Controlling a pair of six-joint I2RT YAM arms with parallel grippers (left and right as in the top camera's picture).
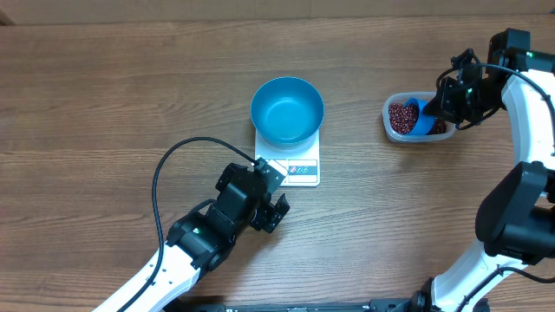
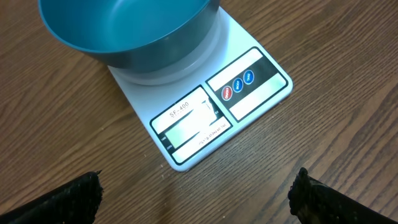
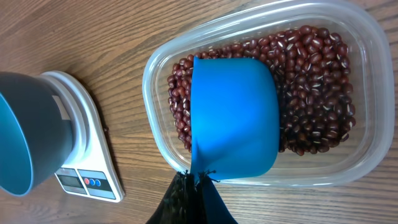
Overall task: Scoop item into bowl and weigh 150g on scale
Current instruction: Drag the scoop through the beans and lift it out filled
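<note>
Bowl (image 1: 287,109) sits empty on scale (image 1: 299,169); nothing weighed yet. Right end effector (image 3: 196,186) clamps the scoop (image 3: 233,115), which is dipped into the beans (image 3: 311,81) in the tub (image 3: 367,93). Left end effector (image 2: 196,193) has jaws spread and holds nothing.

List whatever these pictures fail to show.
- Scale display: left wrist view, no digits legible; overhead, too small.
- Beans: right wrist view, the scoop covers those beneath it.
- Right gripper: right wrist view, mostly cut off by bottom edge.
- Scale platform: all views, largely under bowl.
</note>
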